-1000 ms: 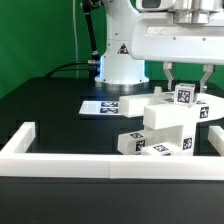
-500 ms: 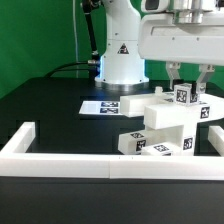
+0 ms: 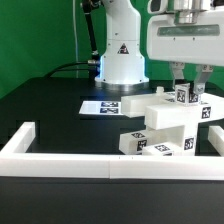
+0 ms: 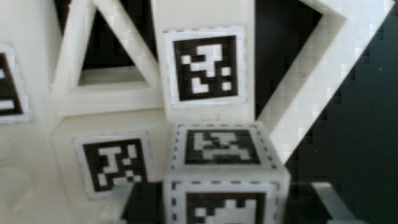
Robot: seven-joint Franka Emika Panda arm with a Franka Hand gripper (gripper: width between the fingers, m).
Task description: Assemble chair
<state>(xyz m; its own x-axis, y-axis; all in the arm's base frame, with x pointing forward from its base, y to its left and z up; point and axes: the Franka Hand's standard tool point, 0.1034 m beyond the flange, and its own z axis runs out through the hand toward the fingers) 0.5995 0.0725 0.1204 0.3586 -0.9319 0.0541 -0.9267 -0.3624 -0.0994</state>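
Note:
The partly built chair, white blocky parts with black-and-white tags, stands on the black table at the exterior view's right, just behind the rail. A square leg sticks up from its top. My gripper hangs straight down over it, its two fingers on either side of the leg and shut on it. In the wrist view the leg's tagged end sits between my jaws. Beyond it lie a tagged slab and the X-braced frame.
A long low white rail fences the table's front, with short side rails running back at both sides. The marker board lies flat to the left of the chair, in front of the arm's white base. A green wall stands at the back.
My hand has stayed in place over the last second. The leg has turned with my hand, and the chair has shifted slightly right.

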